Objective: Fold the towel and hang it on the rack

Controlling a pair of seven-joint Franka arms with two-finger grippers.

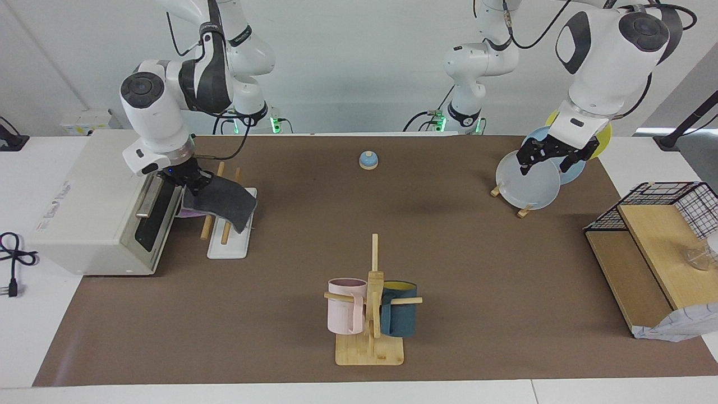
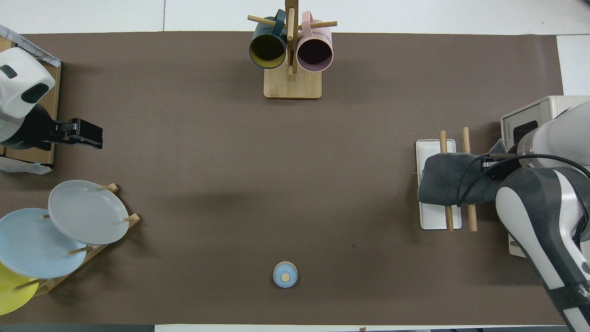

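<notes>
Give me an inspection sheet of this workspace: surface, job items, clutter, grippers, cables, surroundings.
Surface: brown mat over a white table.
Job's things: towel, grey face up, draped over the rack at the right arm's end.
Clutter: mug tree with pink and dark teal mugs; plate stand with grey, blue and yellow plates; small blue bell; toaster oven beside the rack; wire basket on a wooden shelf.
Grippers: right gripper shut on the towel's edge over the rack; left gripper open in the air, waiting.
Cables: black cord on the table beside the oven.
Surroundings: white wall.
</notes>
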